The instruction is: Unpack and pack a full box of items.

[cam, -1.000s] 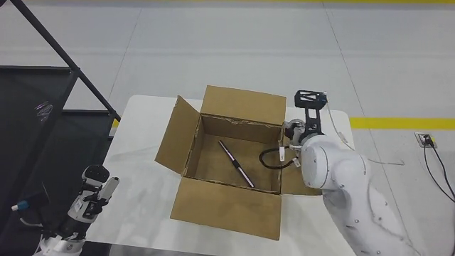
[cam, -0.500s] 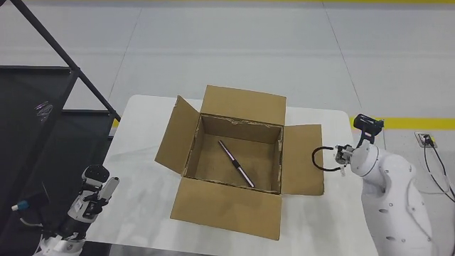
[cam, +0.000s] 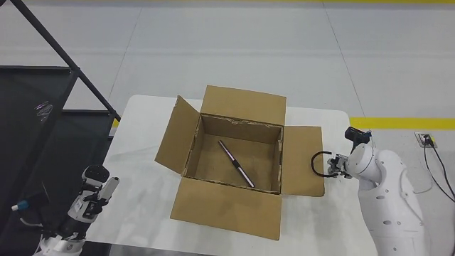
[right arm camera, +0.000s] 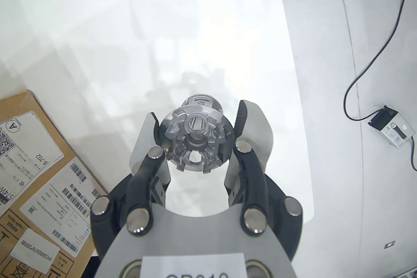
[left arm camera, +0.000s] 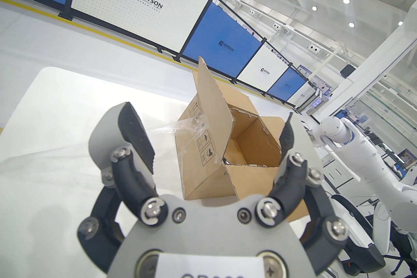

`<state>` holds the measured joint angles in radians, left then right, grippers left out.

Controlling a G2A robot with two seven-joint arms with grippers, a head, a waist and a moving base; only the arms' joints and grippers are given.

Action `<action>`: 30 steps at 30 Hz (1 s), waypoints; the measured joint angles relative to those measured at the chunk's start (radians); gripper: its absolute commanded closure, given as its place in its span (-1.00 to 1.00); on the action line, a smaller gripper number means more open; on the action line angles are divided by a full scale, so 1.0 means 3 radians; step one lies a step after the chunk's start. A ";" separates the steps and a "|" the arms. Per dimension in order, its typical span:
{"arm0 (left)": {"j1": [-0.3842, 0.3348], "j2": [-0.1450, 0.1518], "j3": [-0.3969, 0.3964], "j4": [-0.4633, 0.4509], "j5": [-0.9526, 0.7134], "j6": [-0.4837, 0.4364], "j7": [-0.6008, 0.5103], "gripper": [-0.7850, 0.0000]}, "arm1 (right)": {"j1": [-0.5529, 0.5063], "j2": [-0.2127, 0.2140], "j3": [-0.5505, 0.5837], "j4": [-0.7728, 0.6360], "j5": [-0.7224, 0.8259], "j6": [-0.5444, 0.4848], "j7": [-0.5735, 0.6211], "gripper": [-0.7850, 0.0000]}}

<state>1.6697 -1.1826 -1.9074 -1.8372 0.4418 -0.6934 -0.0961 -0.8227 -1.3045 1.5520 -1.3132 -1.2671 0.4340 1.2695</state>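
Note:
An open cardboard box (cam: pixel 224 210) stands mid-table with its flaps spread, and a thin dark rod (cam: pixel 235 163) lies slanted on its floor. To the right of the box's right flap is my right gripper (cam: pixel 337 166). In the right wrist view the right gripper (right arm camera: pixel 198 116) is shut on a round toothed metal part (right arm camera: pixel 197 137), held above the white table (right arm camera: pixel 163 15) near its right edge. My left gripper (cam: pixel 96 185) sits off the table's front left corner. In the left wrist view the left gripper (left arm camera: pixel 208 116) is open and empty, facing the box (left arm camera: pixel 208 145) from a distance.
A labelled box flap (right arm camera: pixel 13 103) lies beside the right gripper. A black metal frame (cam: pixel 43 35) stands left of the table. A cable and a floor socket (cam: pixel 425 140) lie beyond the table's right edge. Bare tabletop (cam: pixel 142 135) stretches left of the box.
My right arm has swung from over the box's right side out to the table's right edge with the metal part. The left arm stayed where it was.

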 measured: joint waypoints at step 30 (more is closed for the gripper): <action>0.0000 0.0000 0.0000 0.0000 0.0000 0.0000 0.0000 -1.00 | -0.0318 0.0003 0.0109 -0.0894 0.0157 0.0549 -0.0781 -1.00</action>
<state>1.6697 -1.1826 -1.9074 -1.8372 0.4418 -0.6934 -0.0961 -0.9180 -1.3034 1.5847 -1.5816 -1.2200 0.5987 1.0353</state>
